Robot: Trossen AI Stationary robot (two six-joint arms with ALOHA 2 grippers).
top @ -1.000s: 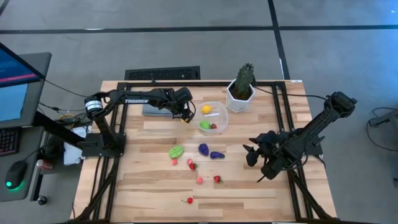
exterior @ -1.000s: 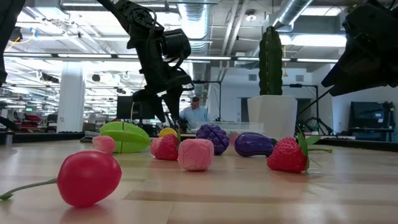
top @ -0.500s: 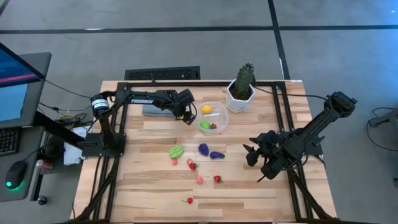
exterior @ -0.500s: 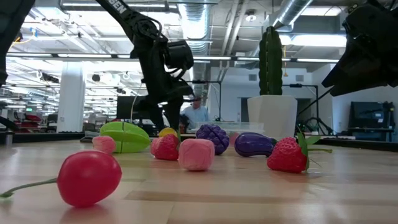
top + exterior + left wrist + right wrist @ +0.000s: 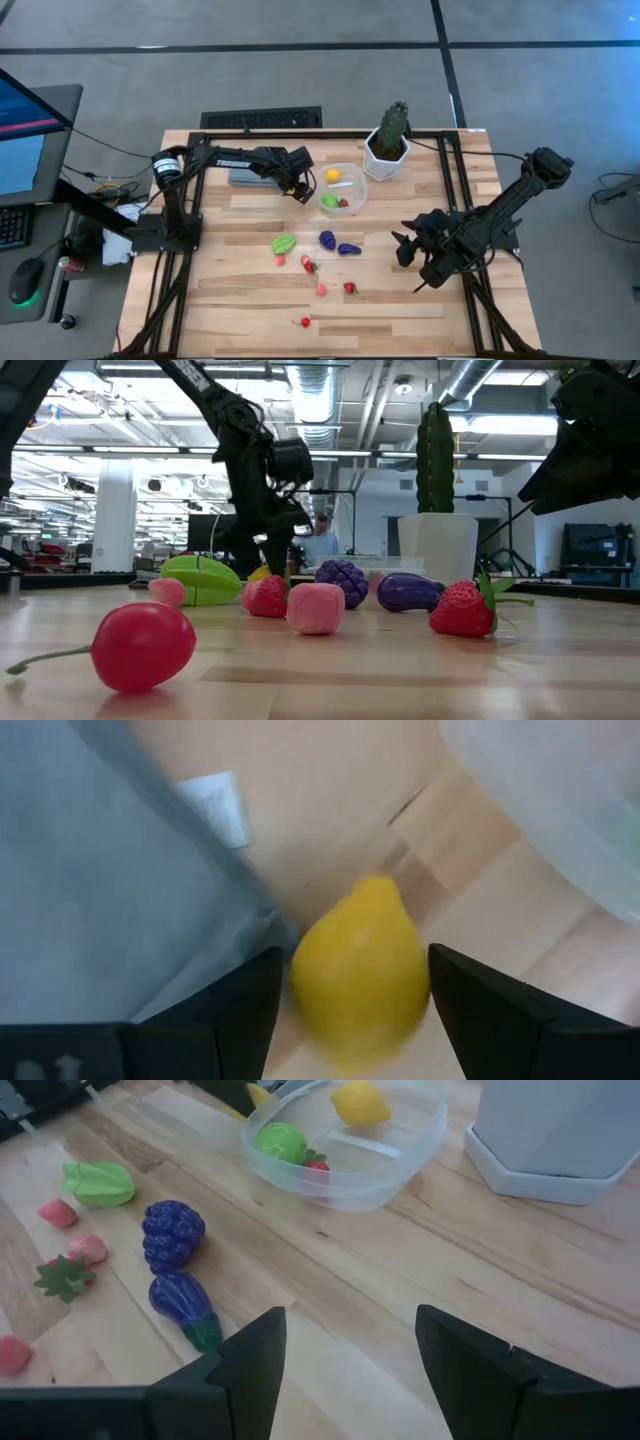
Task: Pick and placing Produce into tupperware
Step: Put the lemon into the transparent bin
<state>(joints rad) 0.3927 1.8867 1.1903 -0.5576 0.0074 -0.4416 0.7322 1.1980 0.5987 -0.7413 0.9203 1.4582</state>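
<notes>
Yellow lemon sits between your left gripper's spread fingers, close to the grey-blue cloth and just left of the tupperware; whether they press it, you cannot tell. Your right gripper waits apart and empty at the table's right. Inside the tupperware lie yellow, green and red pieces, while purple grapes and other produce remain on the wood.

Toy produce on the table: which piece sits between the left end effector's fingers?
The yellow lemon-shaped piece, between the left end effector fingers beside the grey-blue cloth. The other yellow piece lies inside the tupperware.
</notes>
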